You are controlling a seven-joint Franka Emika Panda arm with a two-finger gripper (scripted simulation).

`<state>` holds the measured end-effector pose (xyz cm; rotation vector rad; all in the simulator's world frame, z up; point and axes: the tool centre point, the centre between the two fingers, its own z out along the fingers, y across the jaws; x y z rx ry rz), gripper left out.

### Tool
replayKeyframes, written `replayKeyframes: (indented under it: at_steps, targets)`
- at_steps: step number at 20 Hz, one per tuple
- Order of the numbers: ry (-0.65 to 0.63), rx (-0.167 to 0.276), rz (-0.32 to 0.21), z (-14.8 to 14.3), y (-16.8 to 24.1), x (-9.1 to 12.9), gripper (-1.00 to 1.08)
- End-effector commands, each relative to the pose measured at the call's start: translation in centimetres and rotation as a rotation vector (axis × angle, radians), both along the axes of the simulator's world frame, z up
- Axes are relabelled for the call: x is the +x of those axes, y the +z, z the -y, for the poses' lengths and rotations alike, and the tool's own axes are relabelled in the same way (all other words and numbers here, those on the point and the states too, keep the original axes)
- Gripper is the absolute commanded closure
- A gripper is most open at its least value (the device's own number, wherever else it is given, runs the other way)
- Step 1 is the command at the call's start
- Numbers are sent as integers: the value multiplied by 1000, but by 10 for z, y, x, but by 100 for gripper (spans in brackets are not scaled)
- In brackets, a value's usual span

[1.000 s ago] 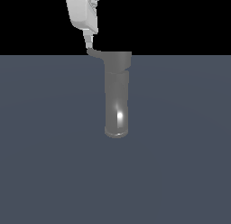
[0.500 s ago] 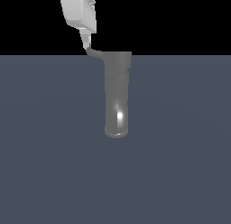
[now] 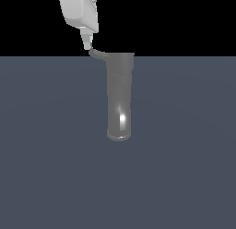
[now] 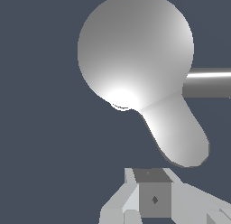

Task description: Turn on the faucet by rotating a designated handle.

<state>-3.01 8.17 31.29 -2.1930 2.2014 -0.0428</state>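
My jaws (image 3: 89, 42) hang just above the outer tip of the handle (image 3: 97, 53), at the exterior view's upper left; I cannot tell whether they are open or closed. The handle juts sideways from the top cap of the faucet (image 3: 120, 99), which stands upright on the desk (image 3: 46, 154).

the handle (image 4: 178, 135) juts from the faucet (image 4: 135, 49) cap; jaws apparently just beside it.
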Motion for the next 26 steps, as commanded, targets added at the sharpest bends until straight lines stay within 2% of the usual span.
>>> replayKeyframes:
  at_steps: [1, 18, 19, 26]
  targets:
    - [-8, -3, -16, 8, -5, -11, 108]
    - [-10, -4, -42, 32, -15, -60, 108]
    - [10, -5, -6, 20, -1, -50, 108]
    - [1, -5, -23, 56, -7, -63, 108]
